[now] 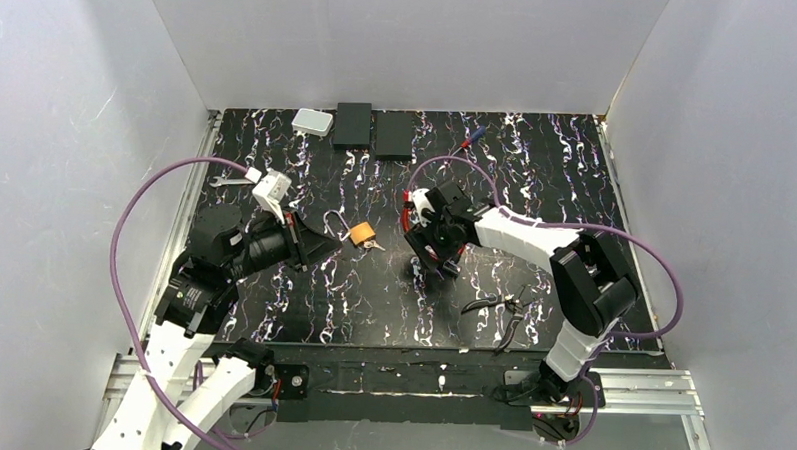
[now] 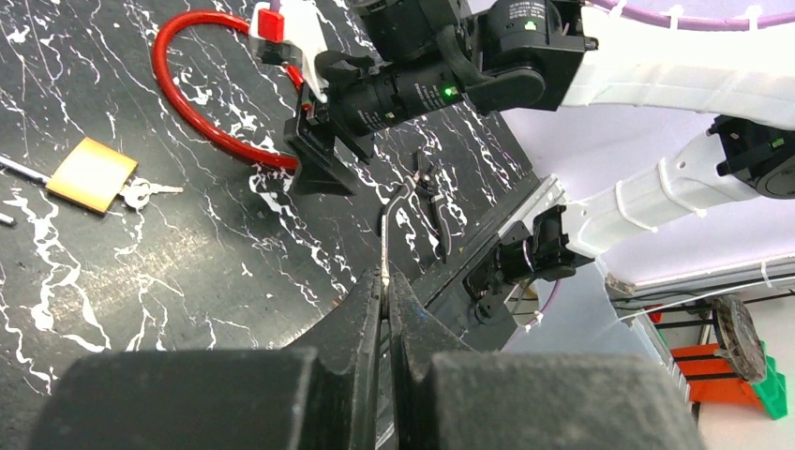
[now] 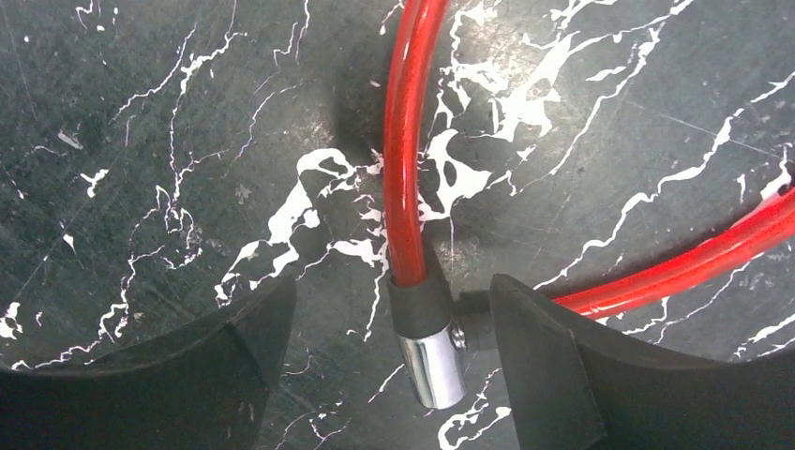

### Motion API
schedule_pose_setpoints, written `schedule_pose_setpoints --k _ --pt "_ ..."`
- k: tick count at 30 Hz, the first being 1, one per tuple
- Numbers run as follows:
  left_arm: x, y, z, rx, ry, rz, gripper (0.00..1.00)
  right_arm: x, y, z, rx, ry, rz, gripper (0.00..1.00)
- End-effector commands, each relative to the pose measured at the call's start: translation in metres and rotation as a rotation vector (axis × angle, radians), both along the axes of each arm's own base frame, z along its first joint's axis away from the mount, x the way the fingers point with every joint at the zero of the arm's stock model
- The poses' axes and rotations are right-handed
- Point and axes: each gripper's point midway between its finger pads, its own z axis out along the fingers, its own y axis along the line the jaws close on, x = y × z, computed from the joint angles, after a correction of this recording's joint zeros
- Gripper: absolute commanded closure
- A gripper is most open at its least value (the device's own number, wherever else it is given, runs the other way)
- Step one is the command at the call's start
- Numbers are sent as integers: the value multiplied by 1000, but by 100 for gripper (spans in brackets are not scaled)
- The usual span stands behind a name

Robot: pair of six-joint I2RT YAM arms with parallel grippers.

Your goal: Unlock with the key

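Note:
A red cable lock (image 3: 403, 141) lies on the black marbled table (image 1: 372, 304). Its chrome end (image 3: 431, 366), with a black sleeve, points toward the camera in the right wrist view. My right gripper (image 3: 392, 291) is open and straddles that end, which sits nearer the right finger (image 3: 553, 356). In the top view this gripper (image 1: 435, 261) is at mid-table. My left gripper (image 2: 384, 277) is shut on a thin silvery metal piece that looks like the key seen edge-on, sticking out past the fingertips. It hovers left of centre (image 1: 329, 245), pointed at the right gripper (image 2: 319, 169).
A brass padlock (image 1: 362, 232) with a small key in it lies between the arms. Pliers (image 1: 502, 309) lie front right and a wrench (image 1: 234, 181) at the left edge. A white box (image 1: 312, 122) and two black boxes (image 1: 353, 123) stand at the back.

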Motion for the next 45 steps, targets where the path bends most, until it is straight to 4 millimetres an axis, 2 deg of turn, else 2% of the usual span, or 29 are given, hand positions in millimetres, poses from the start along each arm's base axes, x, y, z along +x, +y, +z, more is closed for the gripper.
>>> schedule_pose_setpoints --k 1,7,13,16,21,23,25,27,29,32,35,40,45 --pt "-6 -2 2 -27 1 -22 100 0 5 0 -43 7 80 18" --pt "-2 3 -10 -11 55 34 100 3 -1 -13 -105 19 68 24" --pt "-1 -5 -20 -49 94 10 100 -4 -9 -29 -155 73 63 37" --pt "-5 -11 -14 -78 67 -41 100 -7 -12 -33 -162 86 56 50" --pt "-3 -9 -23 -81 89 -18 100 -8 -11 -32 -159 90 46 77" --pt "-4 -14 -21 -96 72 -50 100 -7 -8 -30 -144 95 36 85" --pt "3 -8 -29 -64 107 8 100 -5 -1 -25 -118 103 14 92" --pt "11 10 -43 9 175 140 100 2 9 -15 -89 105 -30 99" --pt "15 24 -44 41 192 239 100 13 19 -1 -60 106 -121 99" --pt "15 32 -35 55 179 281 100 31 36 25 -1 116 -296 99" --pt "16 34 -27 70 177 289 100 42 58 50 90 172 -442 99" --pt "20 37 -4 70 151 311 100 54 105 110 381 230 -531 99" --pt "23 40 18 51 115 335 100 72 113 147 533 294 -613 99"
